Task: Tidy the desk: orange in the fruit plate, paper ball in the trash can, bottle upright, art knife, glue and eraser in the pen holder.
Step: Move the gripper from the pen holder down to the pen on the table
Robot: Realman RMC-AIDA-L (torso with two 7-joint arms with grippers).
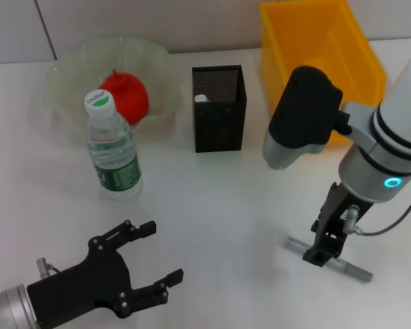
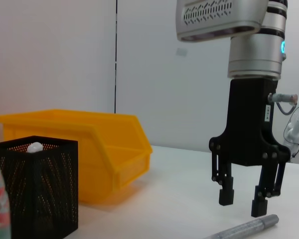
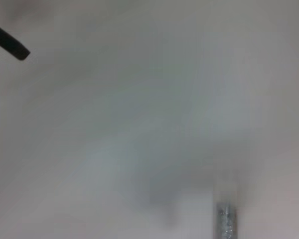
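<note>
Orange (image 1: 125, 96) sits in the fruit plate (image 1: 61, 72) (pen holder (image 1: 219, 110) holds 1 white item); both grippers' fingers (image 1: 138, 232) spread.

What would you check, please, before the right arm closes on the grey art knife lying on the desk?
1. Right end effector open: ok, fingers spread.
2. Right end effector over the art knife: ok, hovering just above it in the left wrist view.
3. Knife centred between the fingers: cannot tell.
4. Pen holder upright and open-topped: ok.
5. Bottle upright and off the route to the holder: ok.
6. Left end effector out of the way: ok, open at the near desk edge.
</note>
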